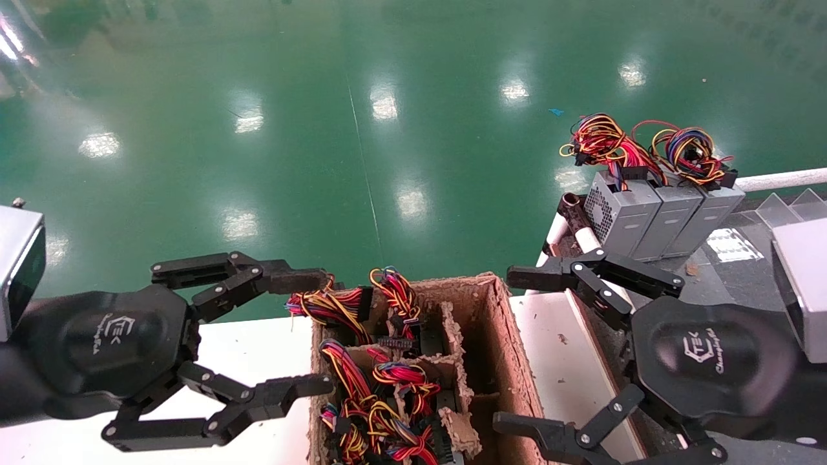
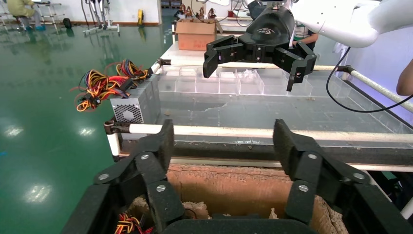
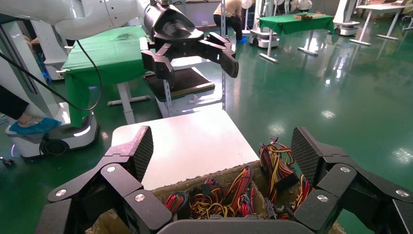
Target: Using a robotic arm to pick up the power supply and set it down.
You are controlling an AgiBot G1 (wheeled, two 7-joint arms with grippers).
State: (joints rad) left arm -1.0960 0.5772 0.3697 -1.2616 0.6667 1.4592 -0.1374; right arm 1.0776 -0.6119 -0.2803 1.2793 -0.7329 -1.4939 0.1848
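Note:
Both black linkage grippers hover open over a brown cardboard box with pulp dividers. My left gripper stands at the box's left edge, seen from its own wrist. My right gripper is at the box's right edge, with nothing between its fingers. Red, yellow, blue and black wire bundles fill the box's left compartments. The power supply's grey body is hidden under them. The box's right compartment holds no wires.
Three grey boxes in a row with tangled wires stand on the dark conveyor at the right, behind a white pipe rail. Clear plastic trays lie farther along. A white tabletop carries the box. Green floor lies beyond.

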